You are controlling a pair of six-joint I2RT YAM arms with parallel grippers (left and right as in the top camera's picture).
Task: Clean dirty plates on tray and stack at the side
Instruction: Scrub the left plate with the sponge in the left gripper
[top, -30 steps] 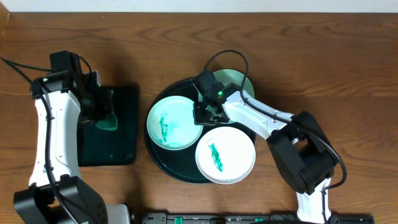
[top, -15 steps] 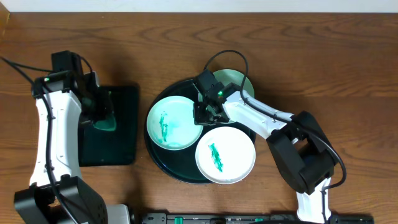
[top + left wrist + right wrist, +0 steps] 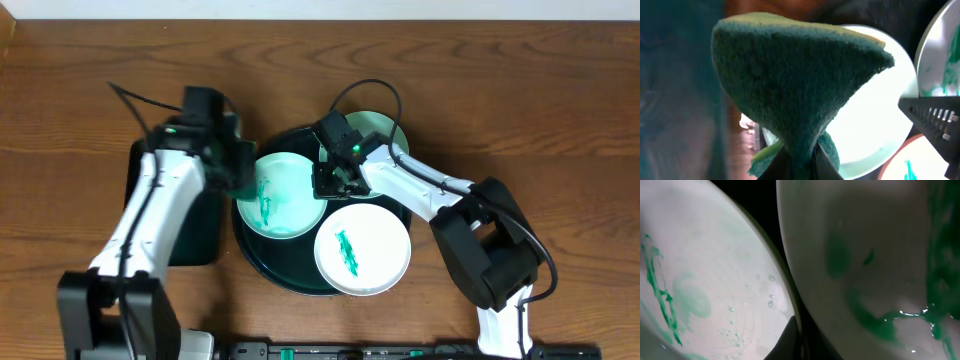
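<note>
The round dark tray [image 3: 262,268] holds three dirty plates. The left plate [image 3: 290,205] has a green smear, and so does the front plate [image 3: 375,255]. The pale-mint back plate [image 3: 385,128] lies partly under my right arm. My left gripper [image 3: 236,170] is shut on a green sponge [image 3: 800,85] and holds it over the left plate's left edge [image 3: 875,115]. My right gripper [image 3: 330,178] is shut on that plate's right rim. In the right wrist view, the gripper's finger [image 3: 794,339] lies on the rim of the left plate [image 3: 715,280], beside the smeared back plate [image 3: 865,255].
A black rectangular tray [image 3: 195,245] lies left of the round tray, partly under my left arm. Bare wooden table [image 3: 560,120] surrounds both trays. A dark bar [image 3: 400,352] runs along the front edge.
My left arm has swung right from the black rectangular tray, carrying the sponge to the left plate's edge. The right arm and the plates have not moved.
</note>
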